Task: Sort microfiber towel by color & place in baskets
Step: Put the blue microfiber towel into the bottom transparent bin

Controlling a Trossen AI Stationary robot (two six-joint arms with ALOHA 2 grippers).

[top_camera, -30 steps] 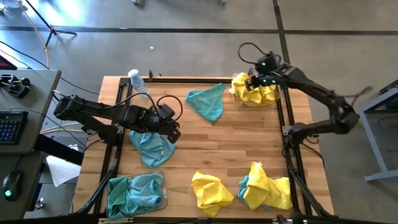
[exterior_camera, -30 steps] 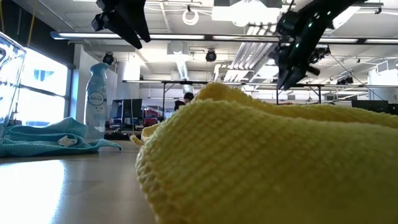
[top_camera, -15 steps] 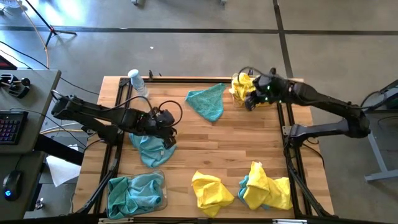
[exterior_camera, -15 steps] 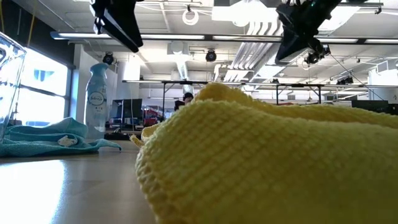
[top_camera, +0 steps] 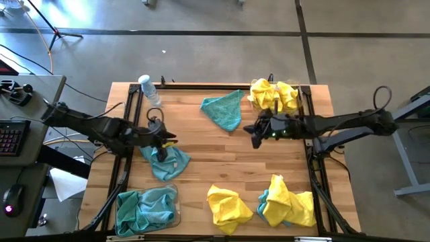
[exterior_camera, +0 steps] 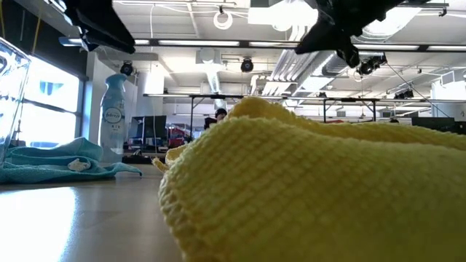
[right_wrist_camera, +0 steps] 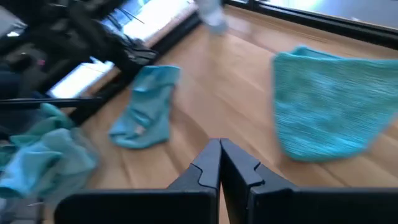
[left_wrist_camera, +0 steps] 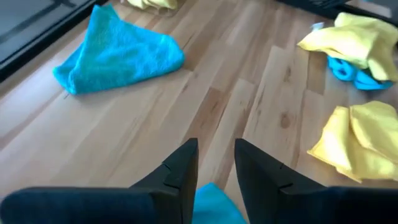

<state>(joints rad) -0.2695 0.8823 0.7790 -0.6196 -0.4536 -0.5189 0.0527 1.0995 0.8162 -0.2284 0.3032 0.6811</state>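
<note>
Teal towels lie in the near-left basket (top_camera: 177,202), and yellow towels fill the far-right basket (top_camera: 253,101). One loose teal towel (top_camera: 166,161) lies crumpled at the left, and another teal towel (top_camera: 224,110) lies flat at the far middle. A yellow towel (top_camera: 228,208) and a yellow-and-blue heap (top_camera: 287,202) sit near the front edge. My left gripper (top_camera: 171,139) hovers over the far edge of the left teal towel. It is open by a narrow gap (left_wrist_camera: 214,149) with nothing in it. My right gripper (top_camera: 252,131) hangs shut (right_wrist_camera: 219,144) over bare wood in the middle.
A pale blue spray bottle (top_camera: 148,88) stands at the far left corner. A black frame rail (top_camera: 306,134) runs along the table's sides. Bare wood (top_camera: 222,154) lies between the two grippers. In the low view a yellow towel (exterior_camera: 306,189) fills the foreground.
My right gripper has swung away from the yellow basket at the far right, toward the table's middle and its near side. My left gripper has drawn back toward the table's left edge, from the far right edge of the left teal towel, which stays lying where it was.
</note>
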